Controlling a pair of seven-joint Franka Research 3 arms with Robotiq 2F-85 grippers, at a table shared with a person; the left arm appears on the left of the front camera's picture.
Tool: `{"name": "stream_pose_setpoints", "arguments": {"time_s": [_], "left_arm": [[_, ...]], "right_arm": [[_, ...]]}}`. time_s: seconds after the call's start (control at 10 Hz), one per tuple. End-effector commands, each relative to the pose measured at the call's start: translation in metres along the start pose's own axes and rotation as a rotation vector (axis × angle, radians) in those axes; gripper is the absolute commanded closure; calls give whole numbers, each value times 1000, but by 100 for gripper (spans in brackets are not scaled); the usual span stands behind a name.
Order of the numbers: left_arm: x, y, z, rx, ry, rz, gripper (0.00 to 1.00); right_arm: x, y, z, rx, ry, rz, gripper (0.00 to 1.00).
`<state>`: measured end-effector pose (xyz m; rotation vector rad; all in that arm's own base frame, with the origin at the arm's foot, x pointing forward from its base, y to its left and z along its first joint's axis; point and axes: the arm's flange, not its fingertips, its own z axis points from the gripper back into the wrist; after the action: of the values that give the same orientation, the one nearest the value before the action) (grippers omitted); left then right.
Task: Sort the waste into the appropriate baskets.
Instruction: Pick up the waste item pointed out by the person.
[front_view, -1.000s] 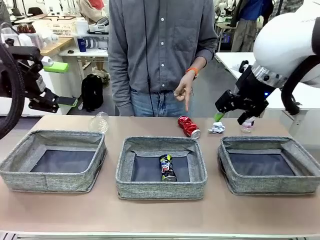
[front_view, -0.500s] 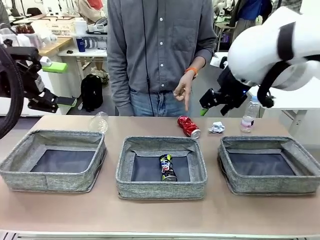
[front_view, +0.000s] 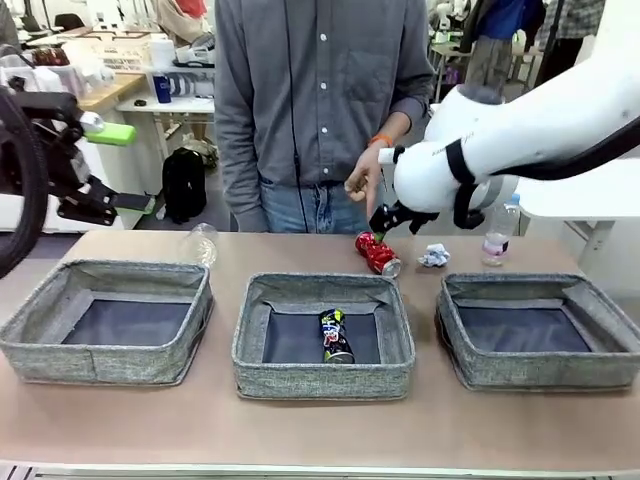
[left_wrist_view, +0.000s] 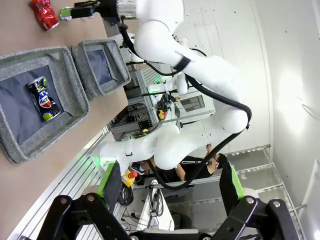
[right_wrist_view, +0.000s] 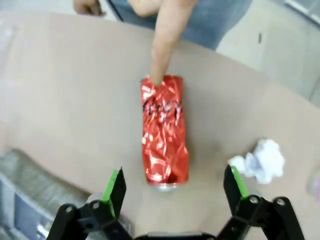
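One item, the dark blue-and-yellow can (front_view: 335, 336), lies in your middle grey woven basket (front_view: 322, 378); on the desk (front_view: 300, 440) wait the crumpled red can (front_view: 377, 253) at its one o'clock, beneath your spread right pincer (right_wrist_view: 174, 182), the white paper wad (front_view: 433, 256), blue-capped bottle (front_view: 494, 238) and clear plastic cup (front_view: 199, 244), left pincer (left_wrist_view: 170, 177) spread too.

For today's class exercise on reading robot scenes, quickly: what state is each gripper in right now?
Left gripper: jaws open, holding nothing.
Right gripper: jaws open above the red can, holding nothing.
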<state>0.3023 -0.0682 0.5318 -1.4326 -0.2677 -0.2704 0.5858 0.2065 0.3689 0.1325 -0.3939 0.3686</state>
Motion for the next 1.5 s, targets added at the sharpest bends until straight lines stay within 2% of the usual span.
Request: {"name": "stream_pose_setpoints", "arguments": {"time_s": [0.0, 0.1, 0.4, 1.0, 1.1, 1.2, 1.3, 1.4], "left_arm": [[-1, -2, -2, -24, -11, -20, 0], [-1, -2, -2, -24, -11, -20, 0], [-1, -2, -2, -24, -11, -20, 0], [-1, -2, -2, -24, -11, -20, 0], [-1, -2, -2, -24, -11, -20, 0], [-1, -2, -2, -24, -11, -20, 0], [-1, -2, -2, -24, -11, -20, 0], [-1, -2, -2, -24, -11, -20, 0]], "right_arm": [[22, 7, -28, -28, 26, -37, 0], [23, 10, -45, 19, 4, -32, 0], [19, 14, -83, -12, 16, -56, 0], [16, 15, -85, -6, 48, -68, 0], [16, 13, -86, -14, 54, -68, 57], [16, 13, -85, -7, 52, -74, 59], [16, 12, -85, -6, 56, -76, 100], [17, 11, -85, -11, 59, -78, 100]]}}
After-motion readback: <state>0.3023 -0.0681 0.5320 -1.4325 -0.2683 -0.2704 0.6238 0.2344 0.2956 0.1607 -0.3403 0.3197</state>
